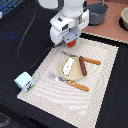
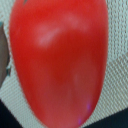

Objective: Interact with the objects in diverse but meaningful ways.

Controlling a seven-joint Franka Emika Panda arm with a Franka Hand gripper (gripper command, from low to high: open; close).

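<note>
In the wrist view the red tomato point(image 2: 57, 60) fills nearly the whole picture, close under the camera. In the exterior view my gripper point(image 1: 71, 44) hangs over the far edge of the beige placemat point(image 1: 50, 95), shut on the tomato point(image 1: 72, 42), of which only a red patch shows between the fingers. The dark brown sausage point(image 1: 83, 65) lies on the right rim of the tan plate point(image 1: 74, 73). A little white bottle-like piece point(image 1: 69, 64) rests on the plate. The pale-blue-and-white milk carton point(image 1: 23, 81) stands at the mat's left corner.
An orange-handled knife point(image 1: 90, 61) lies beyond the plate and an orange-handled fork point(image 1: 74, 84) lies in front of it. A grey bowl point(image 1: 97, 13) and a pale bowl point(image 1: 124, 19) sit at the back. A black cable point(image 1: 25, 45) runs across the dark table.
</note>
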